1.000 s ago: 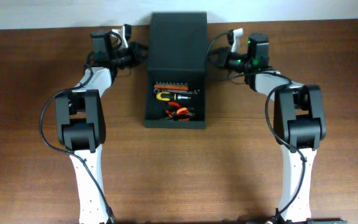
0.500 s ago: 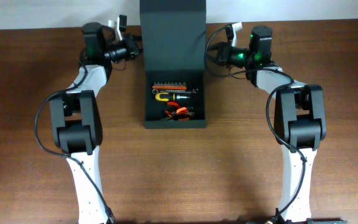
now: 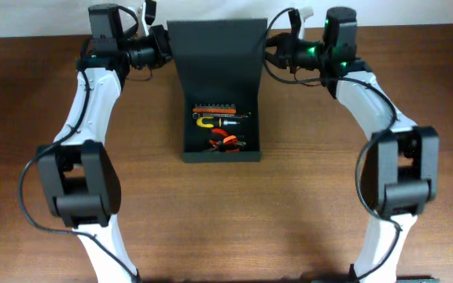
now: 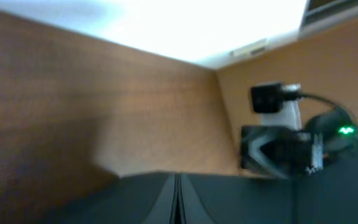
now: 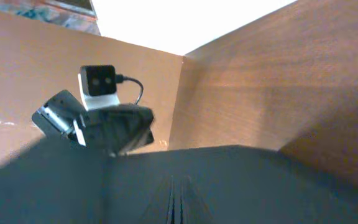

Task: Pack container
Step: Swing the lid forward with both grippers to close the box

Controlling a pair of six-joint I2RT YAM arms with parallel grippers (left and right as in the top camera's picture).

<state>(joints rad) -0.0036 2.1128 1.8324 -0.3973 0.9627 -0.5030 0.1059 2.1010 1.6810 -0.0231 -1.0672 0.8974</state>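
Looking down from overhead, you have the container [image 3: 220,155] on the table [image 3: 234,220] toward 12 o'clock of centre, midway between the two arms. Its open tray faces up, and small hand tools [image 3: 220,126] in orange, yellow and red lie inside. The flap lid [image 3: 217,59] stands lifted off the tray at the box's 12 o'clock side, with its dark inner face toward the camera.

Your left gripper [image 3: 160,49] sits at the lid's 9 o'clock edge, touching it, with its fingers closed or nearly so. Your right gripper [image 3: 276,52] sits at the lid's 3 o'clock edge, and its fingers look much the same. You cannot tell whether either one has cardboard pinched between its fingers. Both wrist views are blurred. Each shows a dark surface along the bottom of the picture, and the opposite gripper beyond it.
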